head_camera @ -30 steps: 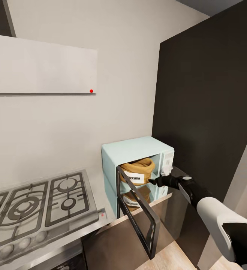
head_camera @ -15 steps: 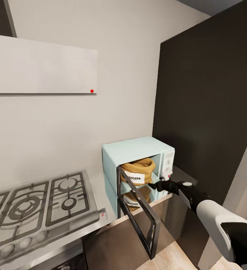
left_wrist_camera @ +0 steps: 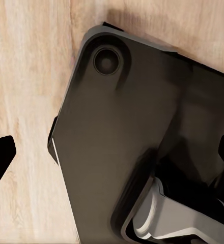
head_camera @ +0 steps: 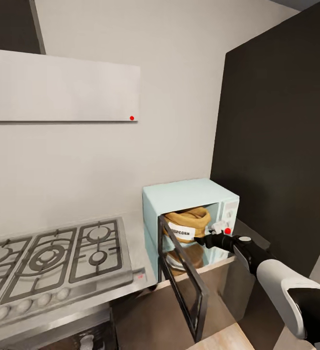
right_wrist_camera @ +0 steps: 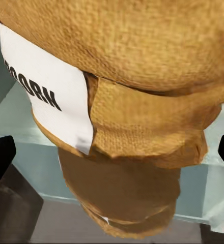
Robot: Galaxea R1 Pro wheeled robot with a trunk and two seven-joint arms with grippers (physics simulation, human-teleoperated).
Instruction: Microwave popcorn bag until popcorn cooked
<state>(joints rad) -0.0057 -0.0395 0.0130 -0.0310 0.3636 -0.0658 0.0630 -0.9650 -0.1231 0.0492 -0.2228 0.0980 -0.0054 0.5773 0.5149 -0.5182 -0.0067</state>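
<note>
The pale mint microwave [head_camera: 191, 194] stands on the countertop [head_camera: 136, 253] in the corner, its black-framed glass door [head_camera: 184, 284] swung wide open toward me. Inside it the tan popcorn bag [head_camera: 188, 222] stands upright, label facing out. My right gripper [head_camera: 206, 240] hovers open just outside the opening, below the knob panel, apart from the bag. In the right wrist view the popcorn bag [right_wrist_camera: 137, 76] looms close on the glossy microwave floor, with the right gripper [right_wrist_camera: 112, 157] holding nothing. A red indicator light [head_camera: 227, 231] glows on the panel. My left gripper [left_wrist_camera: 112, 152] hangs open over the wood floor.
A steel gas hob [head_camera: 53, 257] lies left of the microwave, under a white hood [head_camera: 58, 87]. A tall dark cabinet [head_camera: 281, 146] walls in the right side. The left wrist view shows my dark base [left_wrist_camera: 132, 152] on the wood floor [left_wrist_camera: 30, 76].
The head camera has panned, shifting the whole picture rightward. My right gripper has drawn back and down from the knob panel. The red light on the panel is now uncovered.
</note>
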